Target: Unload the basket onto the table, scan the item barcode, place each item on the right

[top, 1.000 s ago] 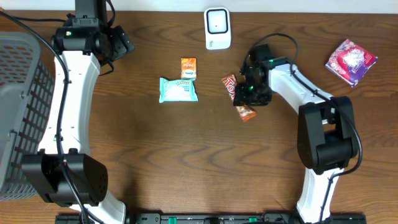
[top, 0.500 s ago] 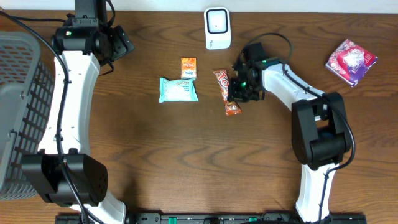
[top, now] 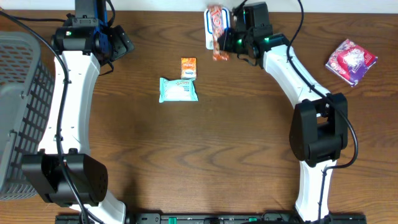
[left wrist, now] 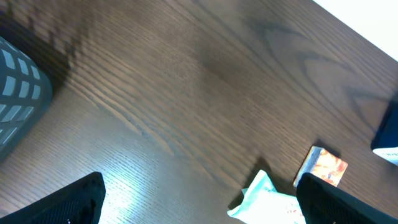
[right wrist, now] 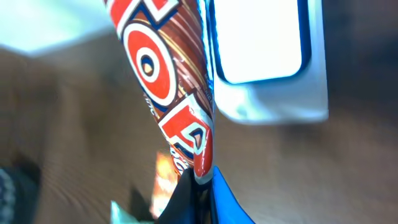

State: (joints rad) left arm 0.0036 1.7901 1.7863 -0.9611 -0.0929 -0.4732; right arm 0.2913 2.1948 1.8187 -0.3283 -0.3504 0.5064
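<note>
The right pincer (top: 224, 45) is clamped tight on one end of the candy bar (top: 216, 28). The bar juts out ahead of its fingertips, across the face of the white scanner (right wrist: 267, 56). The left pincer (left wrist: 199, 180) gapes wide and holds nothing. The surface (top: 186, 155) is dark brown wood. A second ago the bar lay on the wood under the right pincer; now it is raised.

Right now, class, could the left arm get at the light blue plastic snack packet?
Probably yes: the open, empty left claw has nothing between it and the light blue packet; only a small orange packet lies beside it.
</note>
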